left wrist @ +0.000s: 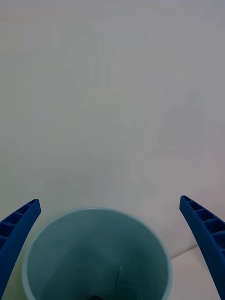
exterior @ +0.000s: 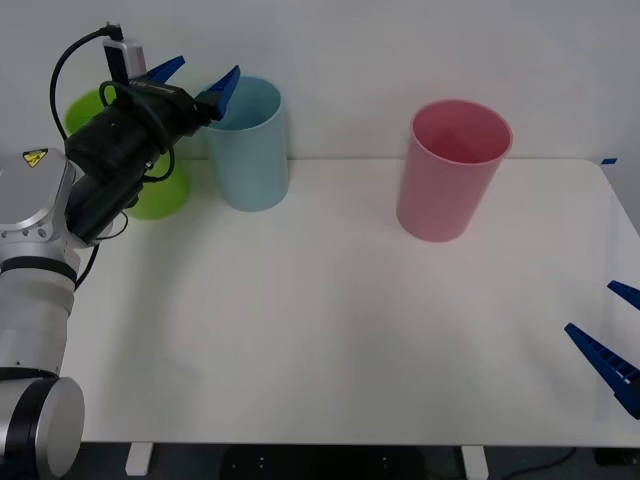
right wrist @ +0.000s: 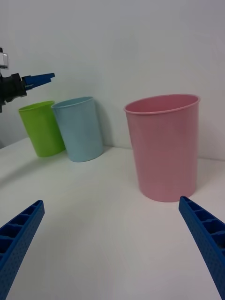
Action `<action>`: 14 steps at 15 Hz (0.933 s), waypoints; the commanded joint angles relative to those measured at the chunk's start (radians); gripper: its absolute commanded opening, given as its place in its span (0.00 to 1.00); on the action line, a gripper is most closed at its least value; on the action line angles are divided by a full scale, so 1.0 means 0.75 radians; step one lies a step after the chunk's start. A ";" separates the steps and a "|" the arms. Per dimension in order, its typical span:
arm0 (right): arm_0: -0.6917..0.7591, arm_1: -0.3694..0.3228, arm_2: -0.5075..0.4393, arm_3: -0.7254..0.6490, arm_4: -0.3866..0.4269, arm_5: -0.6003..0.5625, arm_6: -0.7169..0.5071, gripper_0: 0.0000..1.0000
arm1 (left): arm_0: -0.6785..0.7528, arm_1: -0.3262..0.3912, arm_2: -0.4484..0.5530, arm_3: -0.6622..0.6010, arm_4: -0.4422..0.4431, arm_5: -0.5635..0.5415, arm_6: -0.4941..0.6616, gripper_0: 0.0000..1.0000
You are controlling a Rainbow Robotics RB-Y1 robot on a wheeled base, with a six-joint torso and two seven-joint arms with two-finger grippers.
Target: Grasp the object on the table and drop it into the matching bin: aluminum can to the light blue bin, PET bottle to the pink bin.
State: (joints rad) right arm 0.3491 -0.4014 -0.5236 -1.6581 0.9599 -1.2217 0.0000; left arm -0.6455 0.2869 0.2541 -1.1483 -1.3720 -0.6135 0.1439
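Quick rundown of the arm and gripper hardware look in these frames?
Left gripper: blue ribbed tapered fingers on a black wrist body, black cable looping over it, small grey connector on top. Arm links below are white and silver, with a yellow warning triangle sticker. Right gripper: same blue ribbed fingers at the table's edge.

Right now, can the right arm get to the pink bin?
Probably yes. The right gripper is open and faces the pink bin, with bare table between them.

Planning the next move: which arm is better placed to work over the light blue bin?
Left. The left gripper hangs open at the light blue bin's rim; the right gripper sits open at the table's near right edge.
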 commanded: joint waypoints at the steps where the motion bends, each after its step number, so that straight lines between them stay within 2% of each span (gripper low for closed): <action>1: 0.000 0.000 0.000 0.000 0.000 0.000 0.000 1.00 | 0.124 0.020 0.001 -0.138 0.038 -0.025 0.000 1.00; 3: 0.000 0.000 0.000 0.000 0.000 0.000 0.000 1.00 | 0.190 0.047 0.001 -0.201 0.070 -0.059 -0.002 1.00; 7: 0.000 0.000 0.000 0.000 0.000 0.000 0.000 1.00 | 0.276 0.135 0.060 -0.222 0.103 -0.239 0.002 1.00; 14: 0.000 0.000 0.000 0.000 0.000 0.000 0.000 1.00 | 0.441 0.223 0.252 -0.256 0.113 -0.548 0.005 1.00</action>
State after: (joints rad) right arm 0.3490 -0.4014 -0.5236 -1.6581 0.9599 -1.2217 0.0000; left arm -0.3350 0.4464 0.4315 -1.3294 -1.2877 -1.0072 0.1455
